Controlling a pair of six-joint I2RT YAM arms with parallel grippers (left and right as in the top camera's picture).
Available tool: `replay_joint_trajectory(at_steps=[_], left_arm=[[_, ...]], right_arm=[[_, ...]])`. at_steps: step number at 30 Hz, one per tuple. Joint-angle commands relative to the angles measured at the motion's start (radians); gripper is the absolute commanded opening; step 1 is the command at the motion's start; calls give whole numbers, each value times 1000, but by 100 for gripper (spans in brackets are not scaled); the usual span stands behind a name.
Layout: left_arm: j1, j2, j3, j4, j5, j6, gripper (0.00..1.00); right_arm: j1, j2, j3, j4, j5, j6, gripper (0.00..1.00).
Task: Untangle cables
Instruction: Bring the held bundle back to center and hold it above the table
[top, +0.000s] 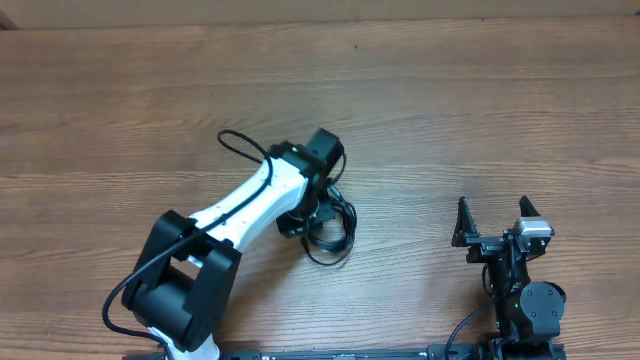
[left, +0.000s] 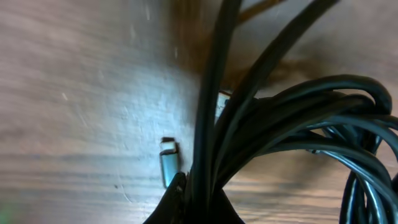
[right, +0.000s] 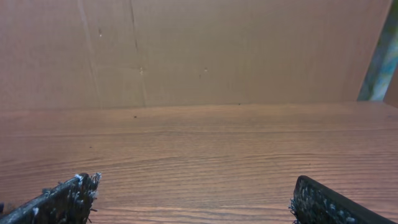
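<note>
Where the left arm (top: 250, 200) reaches in from its base at 7 o'clock toward the middle of the tabletop (top: 450, 100), the left tool (top: 312, 218) sits low over the cables (top: 335, 235), which lie as a small black coil just toward 6 o'clock from the centre in the overhead view. The coil's loops spill out from under the wrist toward 4 o'clock, resting on the wood, and most of the bundle's far left side is covered by the arm. In the left wrist view the left tool (left: 196, 202) is closed, its dark fingers (left: 168, 208) pinched together at 6 o'clock of the picture around several strands of the cables (left: 298, 124). Those strands rise from the pinch toward 12 o'clock, and others fan out in curved loops toward 3 o'clock. A small silvery plug (left: 168, 167) stands just at 9 o'clock of the pinched strands, close above the fingers; I cannot tell whether it touches them. The right tool (top: 493, 205) is parked well apart from the coil at 4 o'clock of the tabletop, pointing toward 12 o'clock, its jaws spread wide with nothing between them. In the right wrist view the right tool (right: 196, 205) shows only its two fingertips (right: 62, 200) at 7 and 5 o'clock of the picture, with bare wood ahead and a plain brown wall (right: 217, 50) behind it.
</note>
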Motion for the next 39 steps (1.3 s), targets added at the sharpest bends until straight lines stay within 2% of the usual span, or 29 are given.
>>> replay_joint_trajectory(at_steps=[1, 3, 5, 7, 8, 10, 11, 12, 13, 16, 17, 18, 19, 20, 21, 22, 23, 24, 26, 28, 30, 39], left_arm=[[-56, -26, -24, 4, -2, -95, 4], [-80, -26, -24, 10, 25, -114, 4], [-99, -26, -24, 36, 114, -95, 4], [-114, -26, -24, 85, 174, 2, 4], [-121, -26, -24, 117, 167, 91, 5], [-124, -26, -24, 151, 77, 248, 7], [-124, -26, -24, 153, 3, 289, 5], [-124, -26, -24, 143, -50, 293, 4], [-123, -26, -22, 126, -31, 280, 4], [-122, -26, -25, 82, 133, 209, 4], [-125, -26, -25, 86, 88, 230, 10], [-127, -26, -25, 92, -3, 251, 12], [-127, -26, -25, 100, -174, 228, 13], [-121, -26, -25, 106, -301, 155, 13], [-108, -26, -23, 106, -334, 67, 11], [-96, -27, -16, 105, -277, 8, 4], [-85, -27, -13, 120, -167, -14, 4], [-77, -26, -13, 142, -34, -6, 4], [-74, -26, -13, 173, 86, 72, 4], [-85, -26, -13, 184, 75, 137, 4], [-92, -26, -13, 177, 35, 142, 4], [-96, -26, -13, 157, 38, 142, 4]], right_arm=[[4, -7, -11, 3, -5, -5, 100], [4, -7, -11, 3, -5, -5, 100], [4, -7, -11, 2, -5, -5, 100], [4, -7, -11, 3, -5, -5, 100], [4, -7, -11, 3, -5, -5, 100], [3, -7, -11, 3, -5, -5, 100], [4, -7, -11, 3, -5, -5, 100], [4, -7, -11, 3, -5, -5, 100], [3, -7, -11, 2, -5, -5, 100], [3, -7, -11, 3, -5, -5, 100], [4, -7, -11, 2, -5, -5, 100], [4, -7, -11, 3, -5, -5, 100], [3, -7, -11, 2, -5, -5, 100], [4, -7, -11, 3, -5, -5, 100], [3, -7, -11, 3, -5, -5, 100], [4, -7, -11, 3, -5, -5, 100], [3, -7, -11, 3, -5, -5, 100], [4, -7, -11, 3, -5, -5, 100], [3, -7, -11, 3, -5, -5, 100], [4, -7, -11, 3, -5, -5, 100], [4, -7, -11, 3, -5, -5, 100], [4, -7, -11, 3, -5, -5, 100]])
